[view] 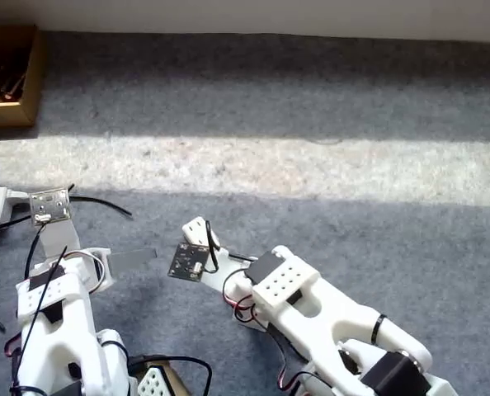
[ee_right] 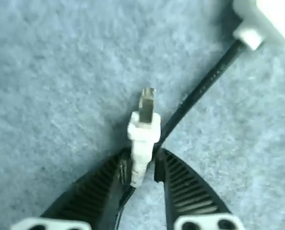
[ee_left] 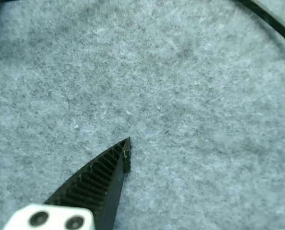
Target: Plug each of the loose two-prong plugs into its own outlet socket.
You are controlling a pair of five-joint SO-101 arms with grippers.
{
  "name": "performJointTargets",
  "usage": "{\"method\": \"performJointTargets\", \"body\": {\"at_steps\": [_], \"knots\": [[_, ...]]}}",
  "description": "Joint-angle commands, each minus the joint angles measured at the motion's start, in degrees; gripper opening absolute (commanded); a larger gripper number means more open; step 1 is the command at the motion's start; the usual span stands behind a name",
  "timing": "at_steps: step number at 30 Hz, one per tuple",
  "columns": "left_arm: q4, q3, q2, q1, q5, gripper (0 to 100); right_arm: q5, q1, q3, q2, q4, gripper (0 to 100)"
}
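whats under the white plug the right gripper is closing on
Grey felt lies under the white plug, and a black cable passes behind it. The plug's rear end and the cable's lower stretch show between the right gripper fingers.

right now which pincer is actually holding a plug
Neither yet: the right pincer is still closing on the white two-prong plug, prongs pointing away from it. The left pincer is over bare grey carpet.

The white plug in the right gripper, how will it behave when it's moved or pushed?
Probably stiff and light: the white plug looks like a small hard body with metal prongs. The right gripper is closing on only its back end, so it may pivot if the prongs are pushed. The black cord alongside looks floppy and might tug.
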Motion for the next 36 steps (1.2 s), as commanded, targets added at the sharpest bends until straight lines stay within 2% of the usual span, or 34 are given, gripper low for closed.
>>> {"method": "performJointTargets", "body": {"at_steps": [1,8,14,26,30,36], "knots": [[-0.3,0.1,-0.5,0.8,0.0,61,-1.1,-0.6,-0.6,-0.3,-1.1,7.7],[-0.3,0.1,-0.5,0.8,0.0,61,-1.2,-0.5,-0.7,-0.9,4.6,7.3],[-0.3,0.1,-0.5,0.8,0.0,61,-1.2,1.6,-0.7,-0.7,4.4,1.8],[-0.6,0.1,-0.5,0.8,0.0,61,-2.9,2.1,-1.5,-0.8,3.4,0.5],[-4.1,-0.8,-0.5,3.4,-0.1,61,-4.0,4.2,-13.0,-0.6,12.2,0.5],[-1.3,-9.9,-0.5,7.1,-0.2,61,-5.7,7.8,-37.1,-0.3,28.4,0.5]]}}
